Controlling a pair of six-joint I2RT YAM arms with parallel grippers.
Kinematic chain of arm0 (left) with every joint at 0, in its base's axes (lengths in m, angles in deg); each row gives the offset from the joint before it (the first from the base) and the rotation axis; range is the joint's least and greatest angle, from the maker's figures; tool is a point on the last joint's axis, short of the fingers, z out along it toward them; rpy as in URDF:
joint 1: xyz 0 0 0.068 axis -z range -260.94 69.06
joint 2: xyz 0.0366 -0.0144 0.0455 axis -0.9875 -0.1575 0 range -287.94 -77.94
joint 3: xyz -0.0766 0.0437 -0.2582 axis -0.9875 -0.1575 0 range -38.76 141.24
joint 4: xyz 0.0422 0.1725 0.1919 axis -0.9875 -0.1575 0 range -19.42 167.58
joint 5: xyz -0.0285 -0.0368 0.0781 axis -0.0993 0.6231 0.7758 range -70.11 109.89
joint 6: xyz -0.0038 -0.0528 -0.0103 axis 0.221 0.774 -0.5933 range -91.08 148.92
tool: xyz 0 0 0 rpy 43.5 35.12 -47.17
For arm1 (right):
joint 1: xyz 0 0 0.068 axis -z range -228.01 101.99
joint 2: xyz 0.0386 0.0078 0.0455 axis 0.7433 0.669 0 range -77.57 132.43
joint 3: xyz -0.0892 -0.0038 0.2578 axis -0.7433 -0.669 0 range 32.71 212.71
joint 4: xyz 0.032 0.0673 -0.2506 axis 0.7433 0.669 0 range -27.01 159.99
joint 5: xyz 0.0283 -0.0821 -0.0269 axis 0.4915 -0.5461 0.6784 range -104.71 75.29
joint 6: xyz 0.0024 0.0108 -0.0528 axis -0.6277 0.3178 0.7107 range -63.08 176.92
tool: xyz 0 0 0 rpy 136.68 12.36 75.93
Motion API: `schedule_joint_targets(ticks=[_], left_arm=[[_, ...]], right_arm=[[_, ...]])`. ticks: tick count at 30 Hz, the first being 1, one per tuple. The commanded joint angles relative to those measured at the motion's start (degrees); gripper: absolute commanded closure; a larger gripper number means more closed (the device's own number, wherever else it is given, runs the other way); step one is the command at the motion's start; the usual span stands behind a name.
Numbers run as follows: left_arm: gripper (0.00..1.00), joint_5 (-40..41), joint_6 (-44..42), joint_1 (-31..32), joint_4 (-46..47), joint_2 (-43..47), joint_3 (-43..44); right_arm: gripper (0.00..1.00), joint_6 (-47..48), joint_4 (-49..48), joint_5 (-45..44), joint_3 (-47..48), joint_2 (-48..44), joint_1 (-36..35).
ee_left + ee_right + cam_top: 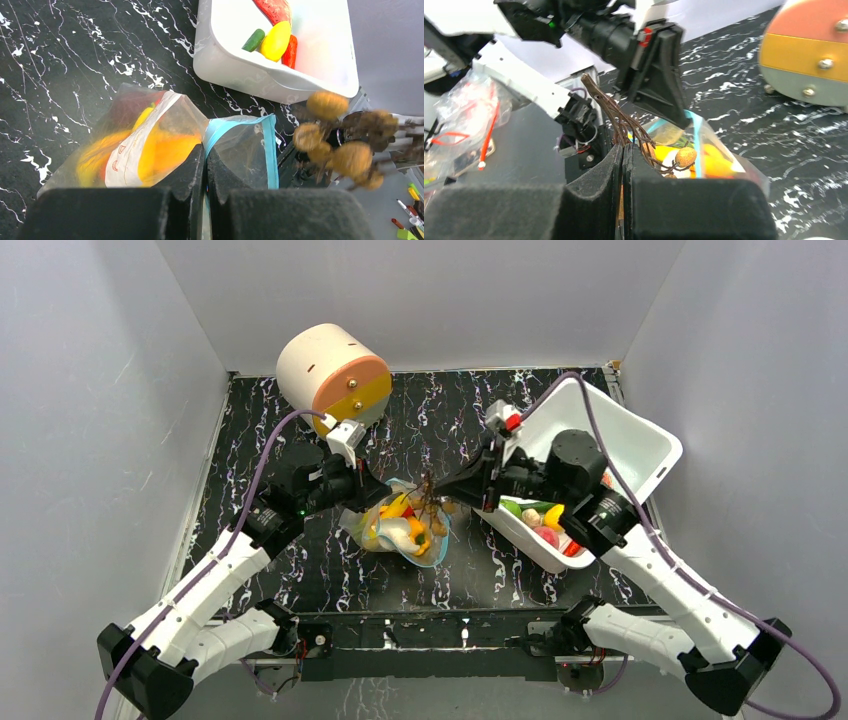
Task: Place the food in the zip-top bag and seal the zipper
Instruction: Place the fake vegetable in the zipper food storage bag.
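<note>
Zip-top bag [405, 532] lies mid-tabletop [440, 410], mouth gaping, with yellow and orange food [160, 152] inside. Left hand [206, 155] is closed, pinching the bag's mouth edge by the teal zipper [270, 150]. Right hand [623, 150] is closed on the stem of the brown cluster [351, 158], held just above the mouth. White tub [640, 445] to the right holds green, yellow and red pieces.

White tub [640, 445] at right, cream-and-orange drum [330, 375] behind, on black marbled tabletop [440, 410].
</note>
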Motion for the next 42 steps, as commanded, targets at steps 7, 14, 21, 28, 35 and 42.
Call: schedule_joint_targets(ticks=[7, 14, 21, 28, 35, 42], left_arm=[[1.0, -3.3, 0.6, 0.2, 0.8, 0.9, 3.0], [1.0, -5.3, 0.0, 0.2, -0.3, 2.3, 3.0], [1.0, -8.4, -0.2, 0.2, 0.1, 2.3, 3.2], [1.0, -8.9, -0.6, 0.2, 0.2, 2.9, 2.2], [1.0, -8.1, -1.6, 0.2, -1.2, 2.9, 2.6], [1.0, -7.0, -2.6, 0.3, -2.1, 3.0, 2.5]], right_arm=[[1.0, 12.4, -2.1, -12.0, -0.6, 7.3, -15.4], [1.0, 18.0, -1.5, -15.4, -2.7, 9.8, -15.8], [1.0, 24.0, -3.1, -18.2, -7.1, 8.7, -16.5], [1.0, 26.0, 0.6, -23.0, -5.4, 9.2, -17.0], [1.0, 26.1, 5.7, -27.2, -2.8, 6.6, -17.4], [1.0, 25.5, 8.2, -28.3, -1.7, 4.8, -17.4]])
